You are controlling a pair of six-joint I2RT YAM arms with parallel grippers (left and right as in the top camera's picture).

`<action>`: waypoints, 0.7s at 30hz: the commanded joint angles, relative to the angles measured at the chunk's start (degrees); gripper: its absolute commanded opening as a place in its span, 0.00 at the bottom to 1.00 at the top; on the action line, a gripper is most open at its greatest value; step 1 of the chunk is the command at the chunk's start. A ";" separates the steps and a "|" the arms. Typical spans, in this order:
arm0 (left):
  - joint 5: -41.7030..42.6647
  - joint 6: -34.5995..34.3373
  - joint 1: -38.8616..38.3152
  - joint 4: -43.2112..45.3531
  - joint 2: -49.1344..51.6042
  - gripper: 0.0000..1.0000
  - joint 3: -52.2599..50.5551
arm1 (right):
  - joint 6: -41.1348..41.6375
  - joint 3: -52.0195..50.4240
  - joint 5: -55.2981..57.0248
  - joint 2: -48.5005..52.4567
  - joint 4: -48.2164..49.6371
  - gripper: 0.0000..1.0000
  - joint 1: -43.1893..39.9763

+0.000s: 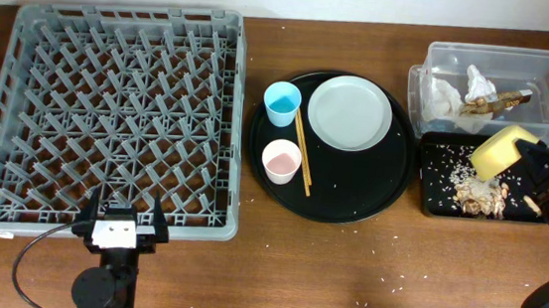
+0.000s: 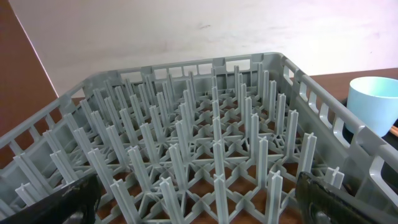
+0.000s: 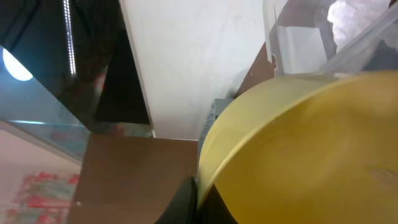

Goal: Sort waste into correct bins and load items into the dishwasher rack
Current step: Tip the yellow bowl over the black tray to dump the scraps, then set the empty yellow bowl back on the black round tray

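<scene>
left fingers (image 2: 62,202) spread wide, empty | right fingers (image 1: 533,155) clamp yellow bowl (image 1: 499,152)

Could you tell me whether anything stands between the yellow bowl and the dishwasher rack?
Yes: the round black tray, carrying the plate, blue cup, pink cup and chopsticks, lies between the yellow bowl in the right gripper and the rack.

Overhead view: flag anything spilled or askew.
White rice grains lie scattered inside the shallow black rectangular tray. The yellow bowl hangs tipped on its side over that tray, gripped by the right gripper.
</scene>
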 commanded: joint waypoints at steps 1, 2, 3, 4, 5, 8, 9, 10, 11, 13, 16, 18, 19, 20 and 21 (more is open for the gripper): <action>-0.61 0.92 -0.09 -0.09 -0.33 1.00 -0.17 | 3.82 -0.13 -1.84 0.02 -0.02 0.04 0.87; -0.61 0.92 -0.09 -0.09 -0.33 1.00 -0.17 | 3.85 -0.13 -1.70 0.02 0.90 0.04 1.18; -0.61 0.92 -0.09 -0.09 -0.33 1.00 -0.17 | 3.85 -0.13 -1.86 0.02 1.05 0.04 1.25; -0.61 0.92 -0.09 -0.09 -0.33 1.00 -0.17 | 3.82 -0.13 -1.86 0.02 0.94 0.04 1.25; -0.61 0.92 -0.09 -0.09 -0.33 1.00 -0.17 | 3.78 -0.13 -1.88 -0.09 0.81 0.04 1.55; -0.61 0.92 -0.09 -0.09 -0.33 1.00 -0.17 | -3.19 -0.13 -1.84 -2.03 -3.63 0.04 5.18; -0.61 0.92 -0.09 -0.09 -0.33 1.00 -0.17 | -4.85 -0.13 -0.66 -3.10 -5.29 0.04 8.83; -0.61 0.92 -0.09 -0.09 -0.33 1.00 -0.17 | -4.83 -0.13 1.92 -4.04 -5.25 0.04 12.83; -0.61 0.92 -0.09 -0.09 -0.33 1.00 -0.17 | -4.83 -0.13 5.95 -5.29 -5.27 0.04 17.79; -0.61 0.92 -0.09 -0.09 -0.33 1.00 -0.17 | -3.56 0.20 19.45 -8.31 -5.27 0.04 28.94; -0.61 0.92 -0.09 -0.09 -0.33 0.99 -0.17 | -0.83 3.78 42.01 -10.67 -7.58 0.04 45.46; -0.61 0.92 -0.09 -0.09 -0.33 1.00 -0.17 | 1.16 5.35 62.84 -10.64 -9.81 0.04 56.89; -0.61 0.92 -0.09 -0.09 -0.33 1.00 -0.17 | 2.97 5.33 74.10 -10.45 -10.45 0.04 62.75; -0.61 0.92 -0.09 -0.09 -0.33 1.00 -0.17 | 4.63 5.27 85.02 -9.51 -10.67 0.04 69.33; -0.61 0.92 -0.09 -0.09 -0.33 1.00 -0.17 | 5.16 5.25 88.59 -8.87 -10.64 0.04 71.91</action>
